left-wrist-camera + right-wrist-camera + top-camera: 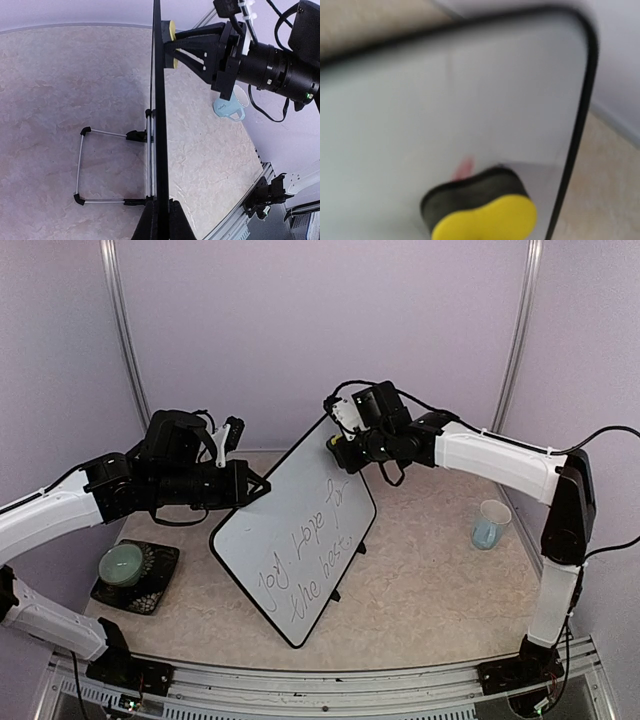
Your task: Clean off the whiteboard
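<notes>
Looking from the top camera, you see the whiteboard standing in the middle of the table, between the two arms. It leans back on its wire stand and its white face is turned toward the right arm and the near edge.

Your left gripper is clenched on the left edge of the whiteboard. In the left wrist view the two fingers sit on both sides of the thin black frame, and the whiteboard is seen exactly edge-on.

Your right gripper is at the top corner of the whiteboard and is grasping the eraser, a yellow sponge with a dark felt layer. The dark side is turned to the white surface, close to the rounded corner and the right frame. In the left wrist view the eraser is right against the face. The right wrist picture is blurred, so you cannot read small details there.

Dark handwriting covers the middle and lower part of the face. It lies below the eraser, apart from it, and the area around the eraser is white except for a small pinkish-red mark right beside it.

A pale blue cup stands on the table to the right, well apart from the whiteboard. On the left a pale green round object sits on a black mat, under the left arm.
</notes>
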